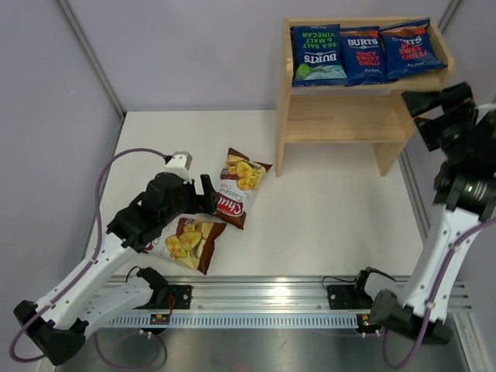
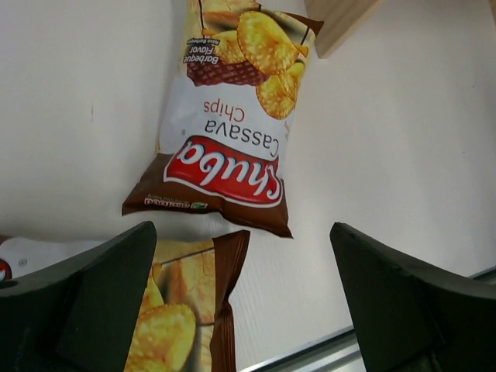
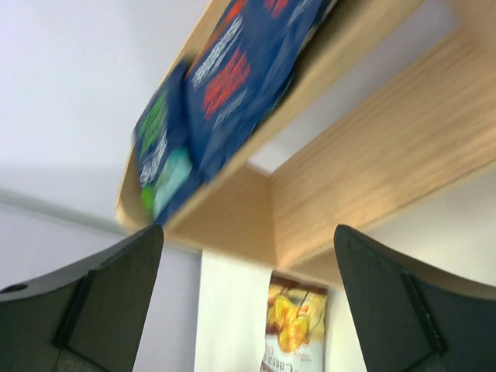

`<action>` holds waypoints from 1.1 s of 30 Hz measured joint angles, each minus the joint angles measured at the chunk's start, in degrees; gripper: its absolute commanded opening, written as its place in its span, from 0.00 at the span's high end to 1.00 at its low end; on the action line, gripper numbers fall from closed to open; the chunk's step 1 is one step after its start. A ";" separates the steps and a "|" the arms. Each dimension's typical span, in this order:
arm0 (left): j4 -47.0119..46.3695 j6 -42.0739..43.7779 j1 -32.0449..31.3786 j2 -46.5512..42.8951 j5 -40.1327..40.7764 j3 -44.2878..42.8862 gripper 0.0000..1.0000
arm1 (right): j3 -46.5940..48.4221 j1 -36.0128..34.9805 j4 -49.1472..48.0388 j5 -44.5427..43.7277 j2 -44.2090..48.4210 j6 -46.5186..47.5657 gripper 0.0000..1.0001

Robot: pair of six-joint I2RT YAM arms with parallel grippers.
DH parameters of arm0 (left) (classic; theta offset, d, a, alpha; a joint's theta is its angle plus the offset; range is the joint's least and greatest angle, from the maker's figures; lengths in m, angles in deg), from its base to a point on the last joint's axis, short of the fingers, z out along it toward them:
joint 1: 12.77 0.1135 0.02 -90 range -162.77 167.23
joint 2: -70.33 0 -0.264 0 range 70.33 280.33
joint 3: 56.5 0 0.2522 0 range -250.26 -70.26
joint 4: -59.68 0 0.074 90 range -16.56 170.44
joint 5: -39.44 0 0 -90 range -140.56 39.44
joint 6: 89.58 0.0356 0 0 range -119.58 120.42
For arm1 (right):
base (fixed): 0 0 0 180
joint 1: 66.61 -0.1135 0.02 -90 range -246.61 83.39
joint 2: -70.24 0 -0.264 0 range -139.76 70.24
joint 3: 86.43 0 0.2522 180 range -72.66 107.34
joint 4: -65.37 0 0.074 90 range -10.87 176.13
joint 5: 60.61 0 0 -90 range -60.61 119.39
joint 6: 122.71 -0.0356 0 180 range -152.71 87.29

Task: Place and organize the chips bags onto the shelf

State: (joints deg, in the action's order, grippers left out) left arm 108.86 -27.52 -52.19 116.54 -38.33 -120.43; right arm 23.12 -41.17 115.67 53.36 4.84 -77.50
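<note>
Three dark blue chips bags lie side by side on the top tier of the wooden shelf [image 1: 341,116]: a green-lettered one [image 1: 318,54] and two red-lettered ones [image 1: 363,54] [image 1: 411,48]. Two brown-and-white Chuba bags lie flat on the table, one [image 1: 242,186] ahead of my left gripper [image 1: 211,203] and one [image 1: 192,242] partly under that arm. In the left wrist view the gripper [image 2: 242,232] stands open and empty, with the farther bag [image 2: 232,132] beyond the fingertips and the nearer bag [image 2: 186,302] by the left finger. My right gripper [image 1: 425,116] hangs open and empty at the shelf's right end.
The shelf's front left leg [image 2: 345,23] stands just past the farther Chuba bag. The right wrist view looks under the shelf's tiers [image 3: 387,155] toward that bag [image 3: 294,325]. A metal rail [image 1: 256,298] runs along the table's near edge. Grey walls enclose the table.
</note>
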 measured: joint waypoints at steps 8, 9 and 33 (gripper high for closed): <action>-8.46 4.46 20.52 27.43 -26.60 -9.99 0.01 | -49.66 -0.37 -34.23 22.75 28.61 -14.23 0.02; -9.53 4.44 22.23 31.19 -29.24 -11.13 0.01 | -53.42 -0.63 -36.54 24.50 28.72 -15.39 0.02; -29.33 3.45 26.23 70.20 -49.83 -25.29 0.28 | -67.56 -13.44 -32.57 35.17 47.95 -10.91 0.01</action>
State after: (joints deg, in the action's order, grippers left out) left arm 79.53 -24.07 -25.96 186.75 -88.16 -145.72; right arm -44.44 -54.62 83.10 88.53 52.79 -88.41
